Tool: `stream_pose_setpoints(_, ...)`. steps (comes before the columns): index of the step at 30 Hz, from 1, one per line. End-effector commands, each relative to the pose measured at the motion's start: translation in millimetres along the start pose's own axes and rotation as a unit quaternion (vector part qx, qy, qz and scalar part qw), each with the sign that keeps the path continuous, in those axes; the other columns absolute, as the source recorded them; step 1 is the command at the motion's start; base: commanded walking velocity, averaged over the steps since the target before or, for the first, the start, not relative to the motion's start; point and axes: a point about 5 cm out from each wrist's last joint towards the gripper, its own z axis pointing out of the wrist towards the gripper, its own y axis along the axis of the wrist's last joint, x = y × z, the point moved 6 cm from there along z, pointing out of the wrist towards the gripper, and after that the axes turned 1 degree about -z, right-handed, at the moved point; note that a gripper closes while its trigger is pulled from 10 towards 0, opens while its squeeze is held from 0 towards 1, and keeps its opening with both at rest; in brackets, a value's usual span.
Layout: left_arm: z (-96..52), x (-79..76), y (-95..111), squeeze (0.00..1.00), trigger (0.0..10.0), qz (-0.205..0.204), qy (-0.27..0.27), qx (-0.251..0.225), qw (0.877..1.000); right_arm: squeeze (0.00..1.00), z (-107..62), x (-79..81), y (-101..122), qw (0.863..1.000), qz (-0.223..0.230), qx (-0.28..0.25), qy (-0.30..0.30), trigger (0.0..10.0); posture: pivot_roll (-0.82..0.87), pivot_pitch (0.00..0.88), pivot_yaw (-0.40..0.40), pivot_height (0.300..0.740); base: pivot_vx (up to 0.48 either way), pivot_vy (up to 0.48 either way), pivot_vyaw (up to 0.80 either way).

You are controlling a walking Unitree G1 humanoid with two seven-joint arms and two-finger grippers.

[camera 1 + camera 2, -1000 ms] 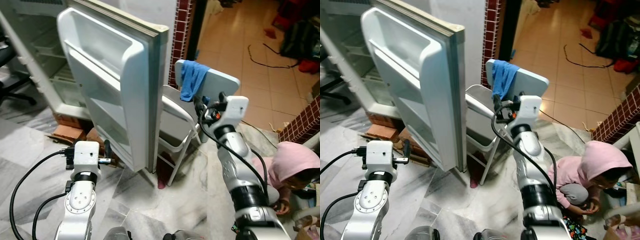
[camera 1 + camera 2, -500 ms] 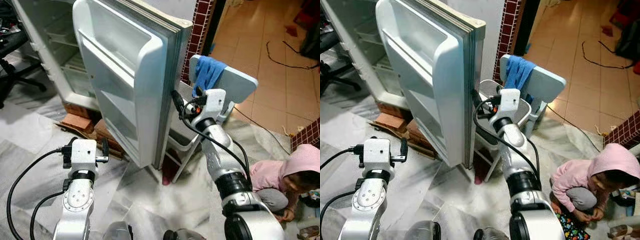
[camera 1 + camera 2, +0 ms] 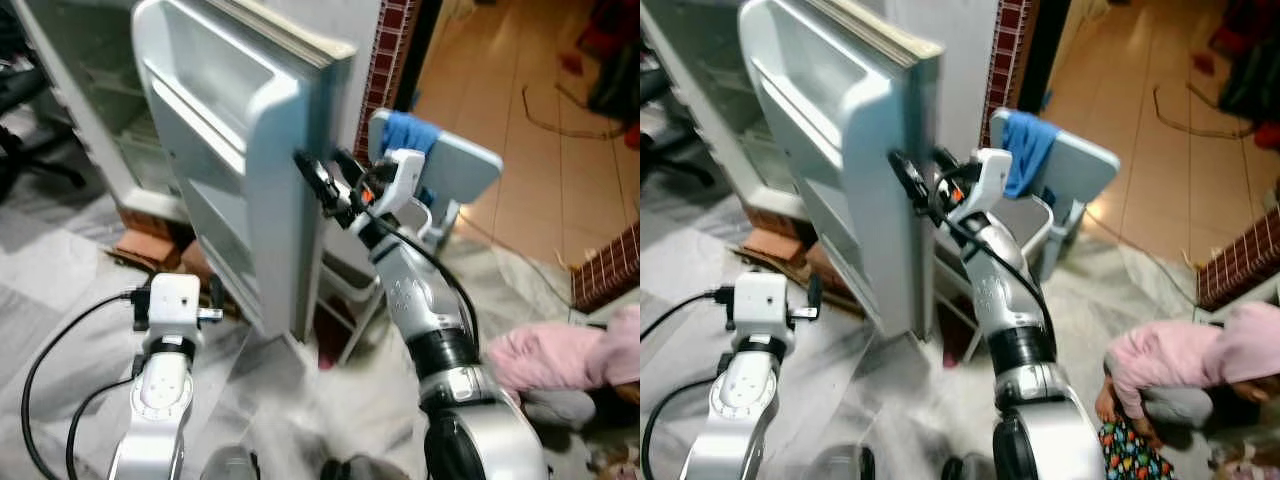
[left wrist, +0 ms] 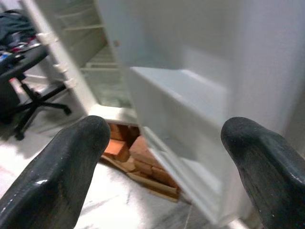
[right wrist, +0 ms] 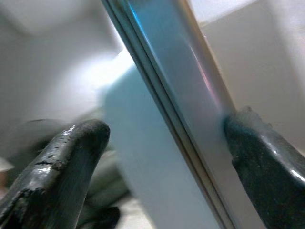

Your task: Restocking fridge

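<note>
At fridge door (image 3: 240,160) edge: right end effector (image 5: 162,157) straddling, fingers apart.

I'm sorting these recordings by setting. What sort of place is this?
Most likely a lived-in home, in or beside a kitchen: an open fridge door with empty shelves, a folding chair draped with a blue cloth, and a tiled floor beyond the doorway.

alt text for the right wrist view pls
The right gripper's two open black fingers straddle the free edge of the open white fridge door, one finger on each side. The background is blurred.
</note>
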Motion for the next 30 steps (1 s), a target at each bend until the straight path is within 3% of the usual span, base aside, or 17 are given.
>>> stream_pose_setpoints(1, -0.4, 1.4, -1, 0.0, 10.0, 0.0, 0.0, 0.001, 1.0, 0.0, 14.3, 39.0, 10, 0.996, 0.018, -0.021, 0.089, 10.0, 0.15, 0.051, -0.054, 0.74, 0.0, 0.0, 0.0)
stream_pose_setpoints(3, -1.0, 0.9, 0, 0.0, 10.0, -0.003, -0.004, -0.001, 1.0, 0.0, -4.3, 73.4, 23, 0.982, 0.064, -0.018, 0.175, 10.0, 0.15, 0.055, -0.053, 0.74, 0.0, 0.0, 0.0)
stream_pose_setpoints(6, -1.5, 1.0, 0, 0.0, 10.0, -0.005, -0.006, -0.002, 1.0, 0.0, -18.5, 84.2, 25, 0.977, 0.076, -0.005, 0.199, 10.0, 0.15, 0.055, -0.052, 0.74, 0.0, 0.0, 0.0)
stream_pose_setpoints(9, -1.6, -0.7, 0, 0.0, 10.0, -0.005, -0.012, -0.002, 1.0, 0.0, -39.1, 62.0, 10, 0.987, 0.053, 0.029, 0.147, 10.0, 0.14, 0.057, -0.044, 0.74, 0.0, 0.0, 0.0)
stream_pose_setpoints(10, -1.6, -0.7, 0, 0.0, 10.0, -0.005, -0.012, -0.002, 1.0, 0.0, -39.1, 62.0, 10, 0.987, 0.053, 0.029, 0.147, 10.0, 0.14, 0.057, -0.044, 0.74, 0.0, 0.0, 0.0)
stream_pose_setpoints(14, -1.6, -1.4, 0, 0.0, 10.0, -0.005, -0.019, -0.004, 1.0, 0.0, -74.9, 31.8, -11, 0.993, 0.014, 0.089, 0.073, 10.0, 0.13, 0.059, -0.039, 0.74, 0.0, 0.0, 0.0)
stream_pose_setpoints(16, -1.7, -1.4, 0, 0.0, 10.0, -0.005, -0.02, -0.005, 1.0, 0.0, -83.7, 26.8, -15, 0.993, 0.01, 0.102, 0.057, 10.0, 0.13, 0.059, -0.039, 0.74, 0.0, 0.0, 0.0)
stream_pose_setpoints(21, -0.4, -0.8, 1, 0.0, 10.0, -0.004, -0.019, -0.006, 1.0, 0.0, -113.6, 5.4, -33, 0.985, -0.038, 0.168, -0.014, 10.0, 0.13, 0.057, -0.04, 0.74, 0.0, 0.0, 0.0)
stream_pose_setpoints(25, -0.1, -0.5, 1, 0.0, 10.0, -0.004, -0.018, -0.007, 1.0, 0.0, -116.5, 1.4, -35, 0.983, -0.049, 0.175, -0.023, 10.0, 0.13, 0.057, -0.04, 0.74, 0.0, 0.0, 0.0)
stream_pose_setpoints(28, 5.6, 6.4, 1, 0.0, 10.0, 0.003, -0.007, -0.005, 1.0, 0.0, -127.2, -41.5, -34, 0.963, -0.139, 0.185, -0.137, 10.0, 0.13, 0.057, -0.045, 0.74, 0.0, 0.0, 0.0)
stream_pose_setpoints(30, 12.7, 16.3, 3, 0.0, 10.0, 0.007, 0.009, -0.007, 1.0, 0.0, -130.7, -56.6, -27, 0.954, -0.163, 0.174, -0.182, 10.0, 0.13, 0.056, -0.045, 0.74, 0.0, 0.0, 0.0)
